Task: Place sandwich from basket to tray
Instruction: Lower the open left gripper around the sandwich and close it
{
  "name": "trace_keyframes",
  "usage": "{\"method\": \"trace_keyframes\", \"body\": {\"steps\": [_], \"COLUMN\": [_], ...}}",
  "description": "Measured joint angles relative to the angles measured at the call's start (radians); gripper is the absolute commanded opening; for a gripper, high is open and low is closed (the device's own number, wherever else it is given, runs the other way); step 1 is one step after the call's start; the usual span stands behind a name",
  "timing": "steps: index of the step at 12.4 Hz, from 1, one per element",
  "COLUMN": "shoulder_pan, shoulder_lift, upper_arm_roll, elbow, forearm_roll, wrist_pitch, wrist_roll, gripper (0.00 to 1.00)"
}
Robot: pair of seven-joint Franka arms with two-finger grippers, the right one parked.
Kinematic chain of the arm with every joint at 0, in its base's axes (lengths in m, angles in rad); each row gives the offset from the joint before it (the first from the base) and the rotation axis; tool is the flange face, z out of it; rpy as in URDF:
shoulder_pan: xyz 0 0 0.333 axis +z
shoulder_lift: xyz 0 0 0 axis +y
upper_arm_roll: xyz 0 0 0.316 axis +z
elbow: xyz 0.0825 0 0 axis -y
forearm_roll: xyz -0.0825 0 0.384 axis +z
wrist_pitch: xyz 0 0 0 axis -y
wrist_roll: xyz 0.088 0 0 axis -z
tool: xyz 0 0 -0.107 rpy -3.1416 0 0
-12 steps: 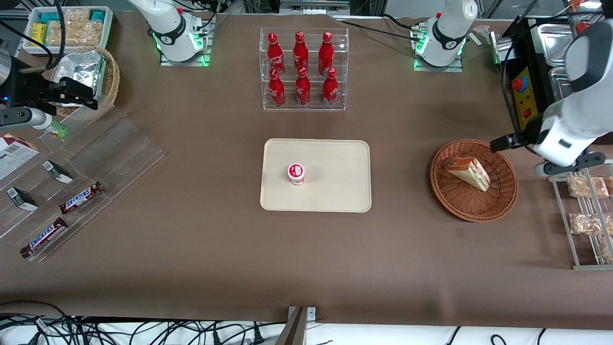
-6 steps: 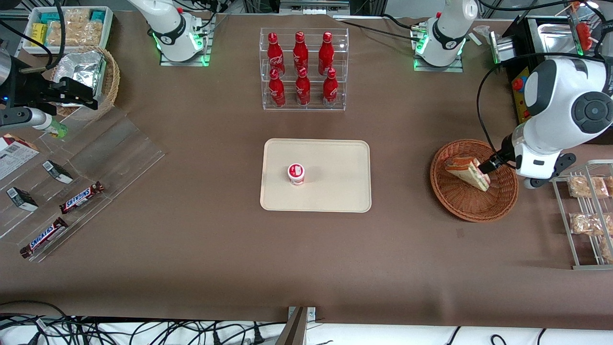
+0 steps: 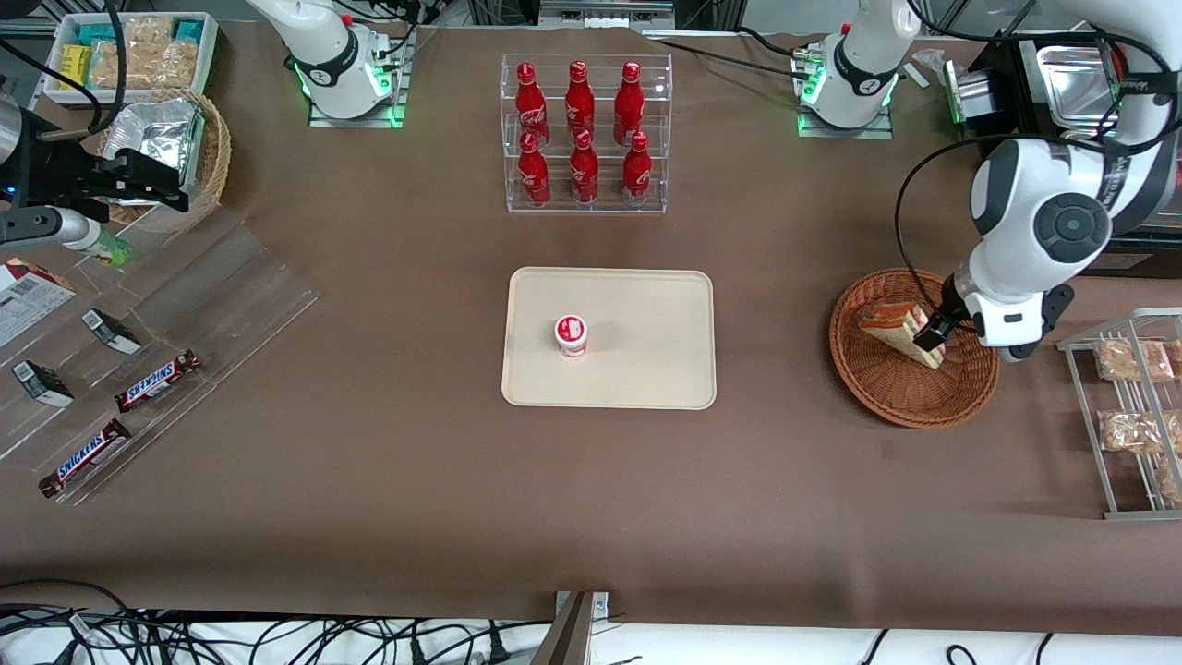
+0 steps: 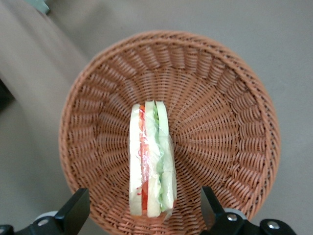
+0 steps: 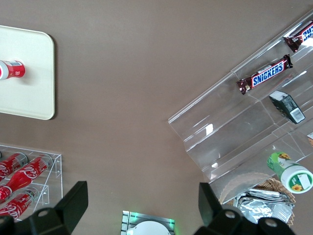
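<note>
The sandwich (image 3: 886, 323) stands on edge in the reddish-brown wicker basket (image 3: 914, 399), toward the working arm's end of the table. It is a wrapped wedge of pale bread with red and green filling (image 4: 149, 161). The left arm's gripper (image 3: 931, 338) hangs low over the basket (image 4: 220, 122), at the sandwich's wide end. It is open (image 4: 143, 213), one black finger (image 4: 73, 210) on each side of the sandwich and both well apart from it. The cream tray (image 3: 646, 369) lies at mid-table.
A small red-and-white cup (image 3: 572, 334) stands on the tray. An acrylic rack of red bottles (image 3: 584, 134) is farther from the front camera than the tray. A wire rack with snack bags (image 3: 1131, 416) stands beside the basket. Snickers bars (image 3: 157, 379) lie toward the parked arm's end.
The left arm has moved down over the basket, and its gripper has come down above the sandwich. The sandwich has not moved.
</note>
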Motion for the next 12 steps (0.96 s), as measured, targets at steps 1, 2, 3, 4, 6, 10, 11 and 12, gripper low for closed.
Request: {"method": "trace_keyframes", "body": {"steps": [1, 2, 3, 4, 6, 10, 11, 12], "shoulder_pan": [0.000, 0.000, 0.000, 0.000, 0.001, 0.001, 0.001, 0.001], "shoulder_lift": [0.006, 0.011, 0.016, 0.019, 0.023, 0.073, 0.089, 0.100], "upper_arm_roll": [0.000, 0.000, 0.000, 0.001, 0.003, 0.007, 0.007, 0.006], "elbow": [-0.030, -0.053, -0.072, -0.088, -0.118, -0.137, -0.137, -0.137], "forearm_roll": [0.000, 0.000, 0.000, 0.000, 0.000, 0.133, 0.185, 0.212], "wrist_pitch": [0.044, 0.079, 0.109, 0.135, 0.184, 0.230, 0.237, 0.241], "wrist_roll": [-0.019, -0.035, -0.042, -0.047, -0.054, -0.165, -0.210, -0.236], "gripper": [1.00, 1.00, 1.00, 1.00, 1.00, 1.00, 1.00, 1.00]}}
